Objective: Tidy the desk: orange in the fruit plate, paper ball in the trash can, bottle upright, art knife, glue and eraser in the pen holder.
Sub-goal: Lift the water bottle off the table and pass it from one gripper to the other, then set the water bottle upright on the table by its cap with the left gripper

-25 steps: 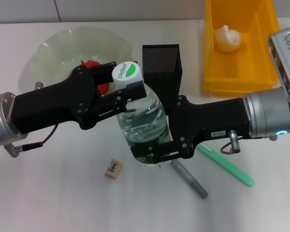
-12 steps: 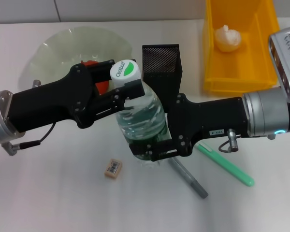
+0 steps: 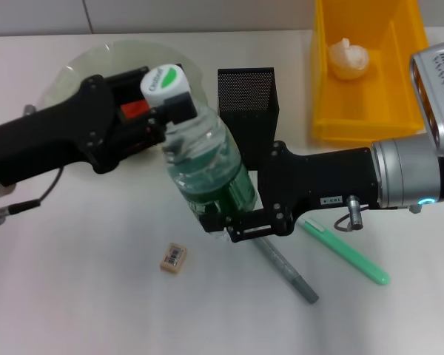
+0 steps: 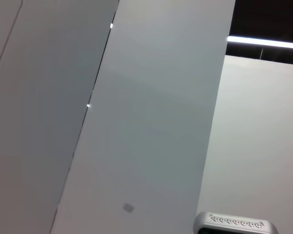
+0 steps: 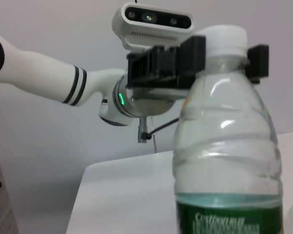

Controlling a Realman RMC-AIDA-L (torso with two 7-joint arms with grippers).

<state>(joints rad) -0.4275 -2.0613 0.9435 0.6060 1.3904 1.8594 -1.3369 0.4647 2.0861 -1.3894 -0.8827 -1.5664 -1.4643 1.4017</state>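
Standing the bottle (image 3: 207, 166) up, two-handed job: left tool (image 3: 163, 111) clamped at the neck just under the white cap, right tool (image 3: 233, 222) clenched round the base at the green label. Bottle near upright, leaning a touch, base well above the counter (image 3: 81, 296) in front of the holder (image 3: 248, 111). Right wrist view confirms it: left fingers (image 5: 195, 51) either side of the cap, water level and steady. Next, probably letting go with the right tool, then lifting the bottle off to the left with the left one. Elsewhere: paper ball (image 3: 348, 59) already in the bin (image 3: 325, 89); orange (image 3: 133, 109) only glimpsed behind the left tool, over the plate (image 3: 81, 70), looks to be in it. Holder shows nothing inside from here. Eraser (image 3: 173, 257) loose on the counter, green pen-shaped thing (image 3: 348, 255) and grey one (image 3: 292, 274) lying by the right arm, waiting their turn.
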